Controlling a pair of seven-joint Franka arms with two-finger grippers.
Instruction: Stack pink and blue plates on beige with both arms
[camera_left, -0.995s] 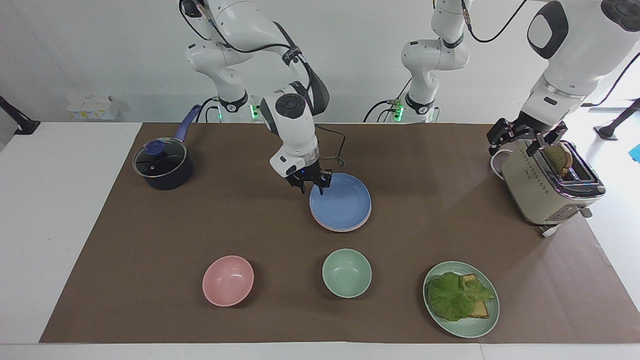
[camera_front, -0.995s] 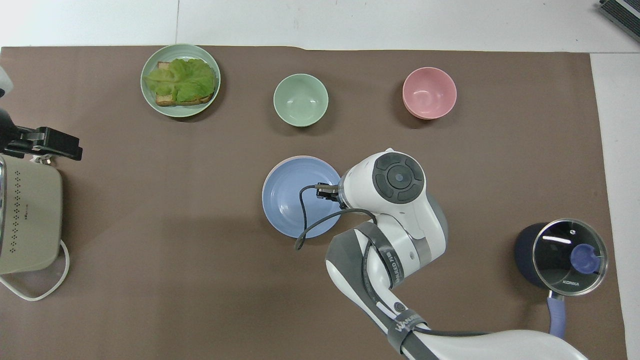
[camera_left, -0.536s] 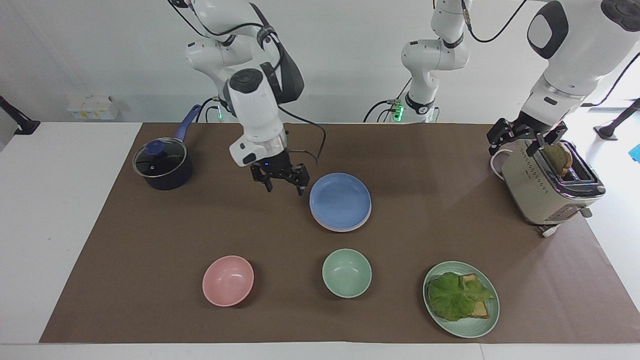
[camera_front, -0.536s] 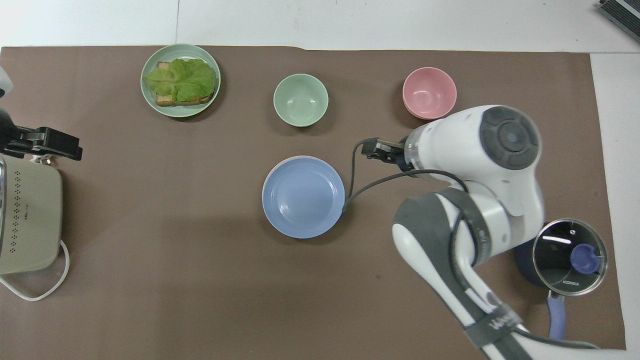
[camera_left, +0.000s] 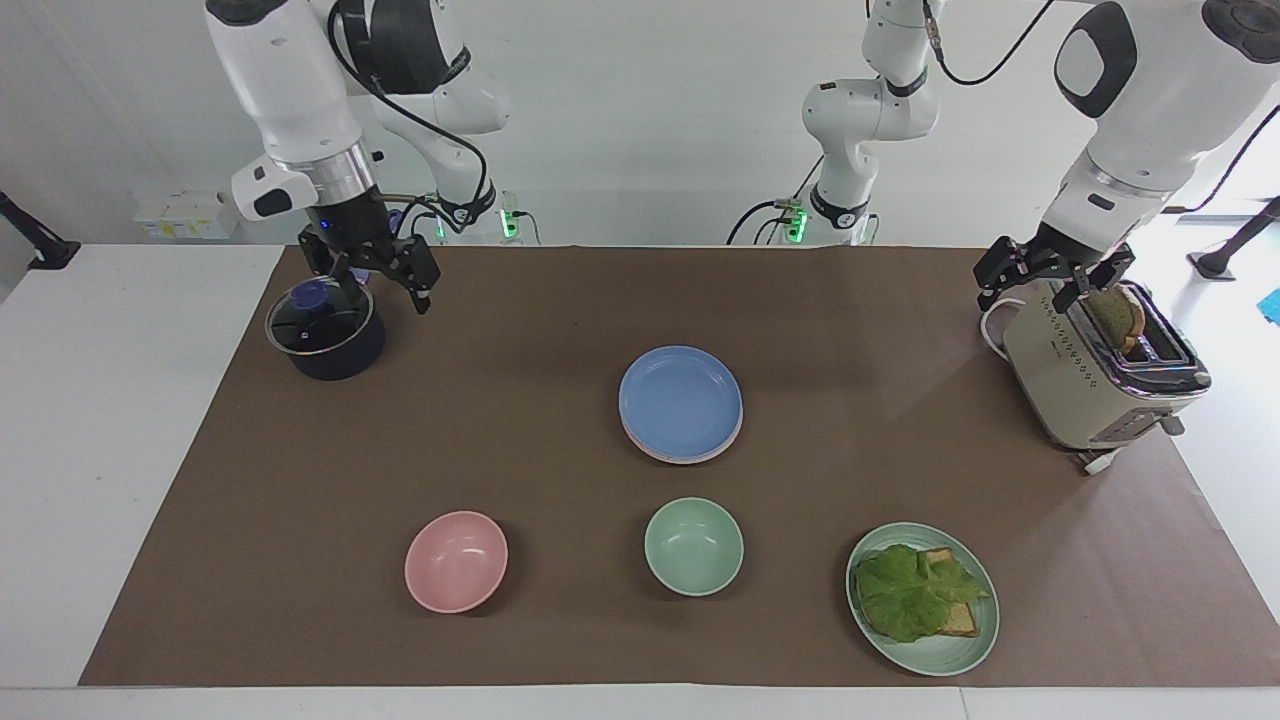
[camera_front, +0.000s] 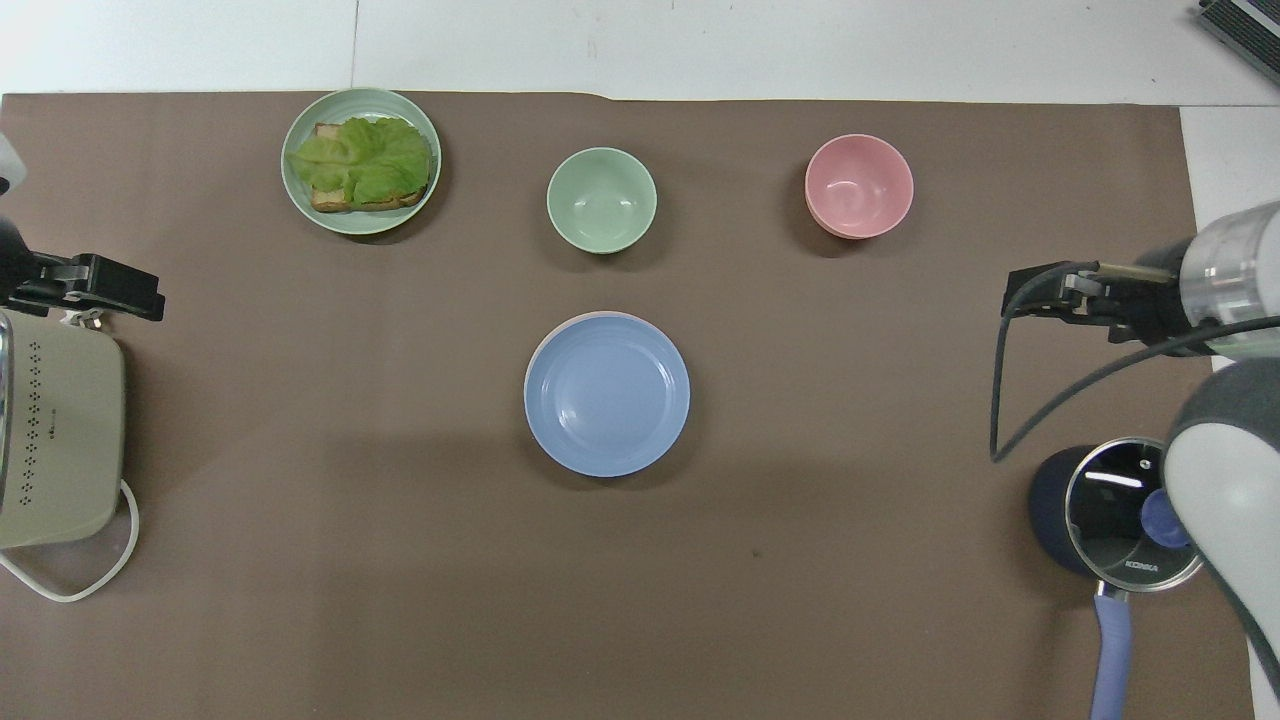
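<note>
Brown counter (camera_left: 900, 330) mid-area: blue plate (camera_left: 681, 401) tops pink plate (camera_left: 690, 457), stack looks done; right pincer (camera_left: 372, 268) wide over pot (camera_left: 325, 335), left pincer (camera_left: 1050, 272) wide by toaster (camera_left: 1095, 375); park clear.

Two glossy white jointed robot arms with black fittings

The glossy white right arm (camera_left: 285, 90) is showing a rounded white shell, a silvery wrist ring and a black cable looping down to its small black two-finger right gripper (camera_left: 372, 268). The glossy white left arm (camera_left: 1135, 110) is wearing dark grey oval joint caps, with black cables trailing off it, and is ending in the matching black left gripper (camera_left: 1052, 268). Green lights are shining at both bases.
</note>
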